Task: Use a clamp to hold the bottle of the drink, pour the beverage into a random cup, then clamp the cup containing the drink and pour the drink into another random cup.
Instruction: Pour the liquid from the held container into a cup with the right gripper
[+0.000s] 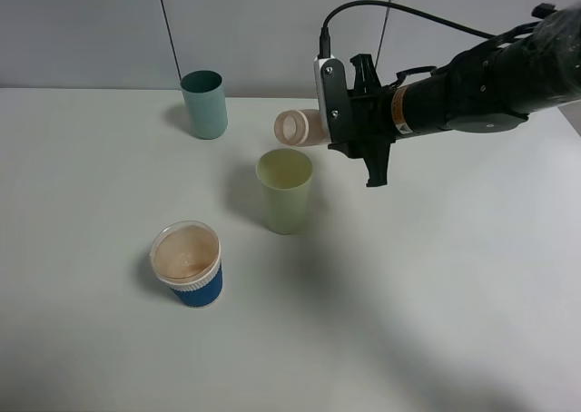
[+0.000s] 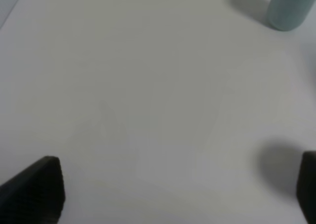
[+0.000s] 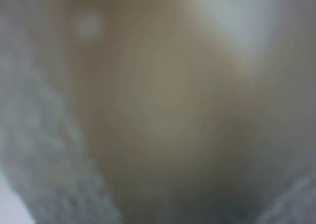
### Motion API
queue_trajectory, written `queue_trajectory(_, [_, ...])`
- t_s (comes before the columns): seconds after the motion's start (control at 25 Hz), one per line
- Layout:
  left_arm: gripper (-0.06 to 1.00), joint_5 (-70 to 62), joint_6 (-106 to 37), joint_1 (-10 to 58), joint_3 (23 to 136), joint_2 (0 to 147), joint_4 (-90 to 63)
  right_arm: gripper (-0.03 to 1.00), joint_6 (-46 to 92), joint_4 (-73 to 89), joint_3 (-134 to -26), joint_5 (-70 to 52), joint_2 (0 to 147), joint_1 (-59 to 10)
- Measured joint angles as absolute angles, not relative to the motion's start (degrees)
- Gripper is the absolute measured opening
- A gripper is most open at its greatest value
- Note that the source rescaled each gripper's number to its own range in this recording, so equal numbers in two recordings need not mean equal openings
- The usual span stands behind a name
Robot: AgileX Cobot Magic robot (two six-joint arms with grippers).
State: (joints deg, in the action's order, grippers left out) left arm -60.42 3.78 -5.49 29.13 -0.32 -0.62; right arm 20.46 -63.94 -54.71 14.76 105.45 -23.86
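Note:
The clamp, my right gripper (image 1: 320,126), is shut on the bottle (image 1: 298,127), which lies tipped on its side in the air. The bottle's open mouth faces left, just above and behind the pale yellow-green cup (image 1: 284,191). I cannot tell whether beverage lies in that cup. A pinkish-brown wall (image 1: 186,252) shows inside the blue cup with a white rim (image 1: 192,288) at front left. The right wrist view is a blur of beige, the bottle (image 3: 163,100) pressed close. My left gripper (image 2: 170,189) hangs open over bare table, with its black fingertips (image 2: 34,189) far apart.
A teal cylindrical cup (image 1: 203,104) stands at the back left, also in the left wrist view as the teal cup (image 2: 289,7). The white table (image 1: 436,294) spreads around the cups. A grey wall rises behind it.

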Motion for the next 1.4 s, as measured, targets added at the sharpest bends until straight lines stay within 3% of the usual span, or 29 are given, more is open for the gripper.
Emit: queue_trajectory(1.4, [0.95,-60.42,3.78,-5.49,29.13,-0.32,-0.62,0.02,24.40,-68.25,-57.57,8.87,104.26,-26.25])
